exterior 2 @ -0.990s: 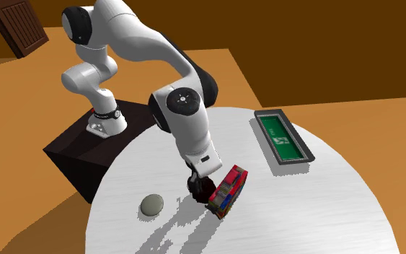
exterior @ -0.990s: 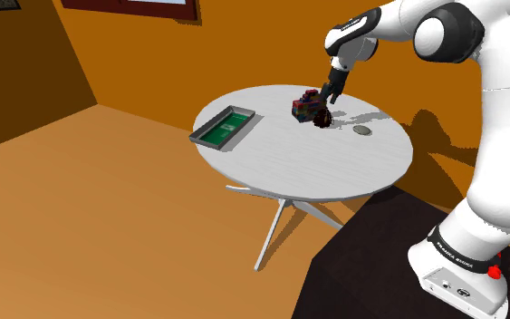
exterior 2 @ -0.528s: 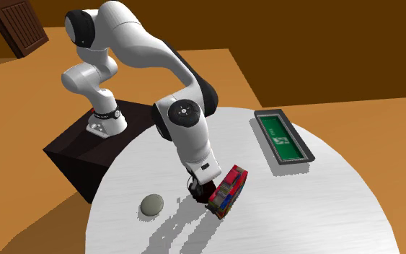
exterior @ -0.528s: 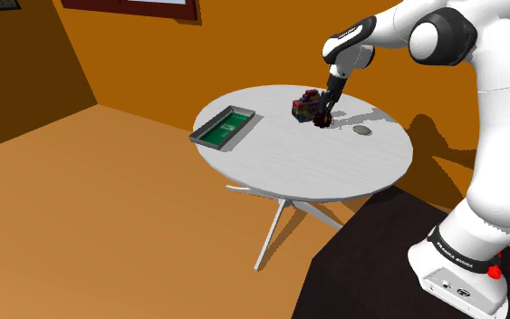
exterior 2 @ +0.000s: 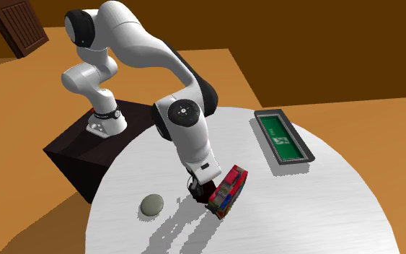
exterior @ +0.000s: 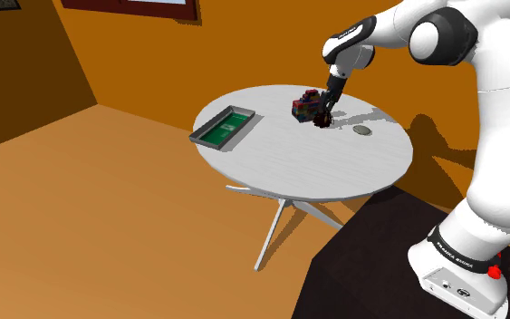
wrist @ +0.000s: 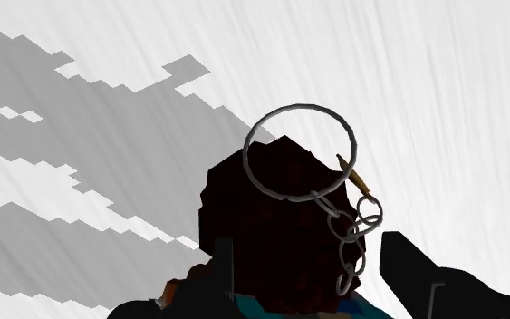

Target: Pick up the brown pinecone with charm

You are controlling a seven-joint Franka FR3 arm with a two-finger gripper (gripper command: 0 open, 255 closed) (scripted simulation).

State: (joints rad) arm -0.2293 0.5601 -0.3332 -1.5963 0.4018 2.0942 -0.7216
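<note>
- Shoulder view: a band of writing is circling the arm's base, too small for me to read. The tool (exterior: 323,115) is reaching down to the round white table (exterior: 334,168), right over the one dark brown pinecone (exterior: 322,120), which is lying just beside one red-and-blue box (exterior: 304,107). One green tray (exterior: 223,128) and one grey disc (exterior: 362,130) are sitting well apart from it.
- Second exterior view: a white marking is showing on the tray's green floor, unreadable. The tool is standing just beside the box.
- Wrist view: the pinecone is sitting on the table between the fingers (wrist: 425,276), which are standing apart. One metal ring (wrist: 246,156) and one short chain (wrist: 351,231) are lying against it.

No text legible, it seems.
</note>
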